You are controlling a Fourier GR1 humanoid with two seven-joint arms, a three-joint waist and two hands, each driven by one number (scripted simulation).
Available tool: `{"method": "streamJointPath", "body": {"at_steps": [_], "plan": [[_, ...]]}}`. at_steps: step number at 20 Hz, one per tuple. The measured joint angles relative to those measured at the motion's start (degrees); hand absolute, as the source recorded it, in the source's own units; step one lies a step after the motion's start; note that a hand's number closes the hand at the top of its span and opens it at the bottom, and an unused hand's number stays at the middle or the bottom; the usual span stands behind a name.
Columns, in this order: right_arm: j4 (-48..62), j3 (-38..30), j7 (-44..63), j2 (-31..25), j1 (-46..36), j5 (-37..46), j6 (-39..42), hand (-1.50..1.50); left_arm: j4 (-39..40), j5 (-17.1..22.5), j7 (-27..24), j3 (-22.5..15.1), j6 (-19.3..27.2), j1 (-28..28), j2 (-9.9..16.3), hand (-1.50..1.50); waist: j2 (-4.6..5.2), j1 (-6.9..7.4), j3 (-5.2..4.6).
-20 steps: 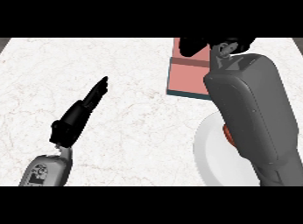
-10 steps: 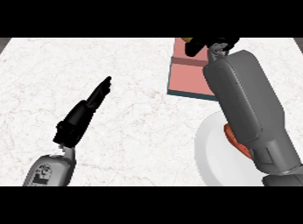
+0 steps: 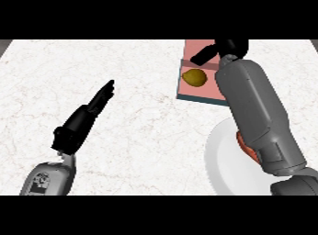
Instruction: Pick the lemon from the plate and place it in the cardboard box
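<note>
Hovering over the far end of the cardboard box [image 3: 204, 82], the right hand [image 3: 219, 51] now holds nothing: its fingers hang relaxed and apart above the box's far rim. Half a second ago that hand covered the box and only a bit of the fruit showed; now the lemon [image 3: 194, 77] lies in plain sight inside the box, toward its left wall, just near of the hand and apart from the fingers. That reads as a release already made, so the placing step looks done and what remains is to draw the arm clear. Nearer, under the grey forearm, the white plate [image 3: 224, 165] sits at the right of the surface [image 3: 141, 133], with something orange-red on it mostly hidden by the arm. At the left, the left hand [image 3: 83, 121] rests with straight fingers pointing far, unchanged from before.
</note>
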Motion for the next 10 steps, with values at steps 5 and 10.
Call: {"method": "streamJointPath", "body": {"at_steps": [5,10], "plan": [[-1.6,-5.4,-7.3,0.4,0.8,-6.6,-7.0,-1.50,0.5,-0.9,0.0,-0.3,0.9,0.0,-0.7,0.00,-0.03,-0.32,0.04],[-6.9,-11.7,-14.9,0.8,2.9,-16.1,-11.1,-1.50,1.2,-1.0,-0.4,0.1,1.2,-0.2,-0.9,0.00,-0.26,-1.07,0.06]]}}
